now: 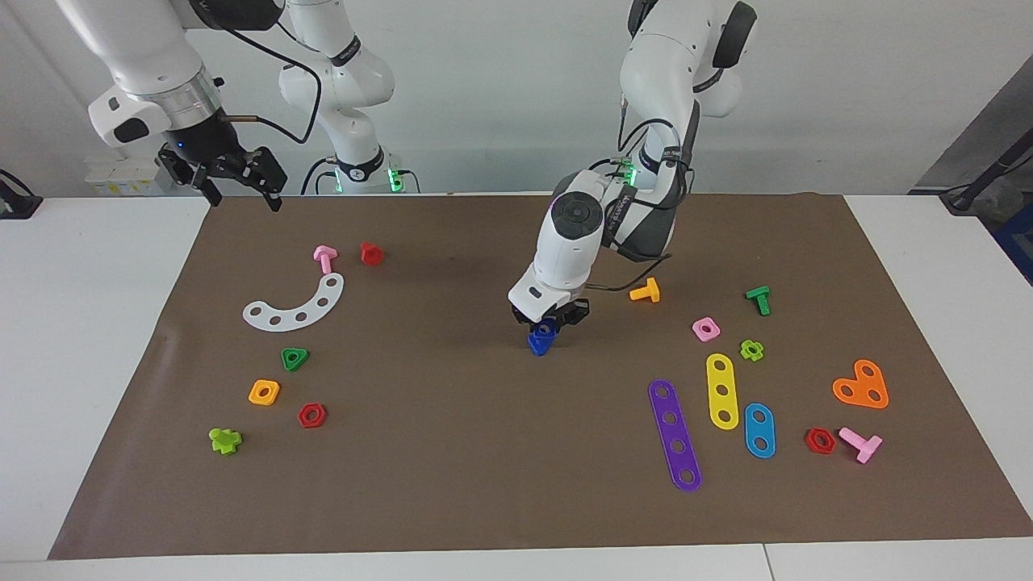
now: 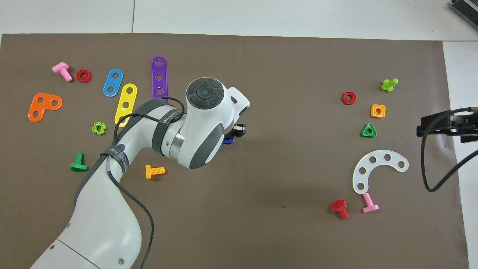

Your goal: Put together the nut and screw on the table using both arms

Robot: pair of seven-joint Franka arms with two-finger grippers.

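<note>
The dark blue nut (image 1: 547, 328) sits on the dark blue screw (image 1: 538, 346), which stands on its triangular head on the brown sheet (image 1: 452, 452) in the middle of the table (image 1: 97, 323). My left gripper (image 1: 549, 320) points down over them and is shut on the nut. In the overhead view the left wrist hides most of both; only a blue corner (image 2: 228, 141) shows by the left gripper (image 2: 235, 133). My right gripper (image 1: 238, 186) waits open and empty in the air over the sheet's edge at the right arm's end; it also shows in the overhead view (image 2: 444, 127).
Loose parts lie at both ends of the sheet. An orange bolt (image 1: 646, 291), a pink nut (image 1: 705, 328) and a purple strip (image 1: 675, 434) are at the left arm's end. A white curved plate (image 1: 297, 306), a green triangular nut (image 1: 294, 358) and an orange-yellow nut (image 1: 264, 392) are at the right arm's end.
</note>
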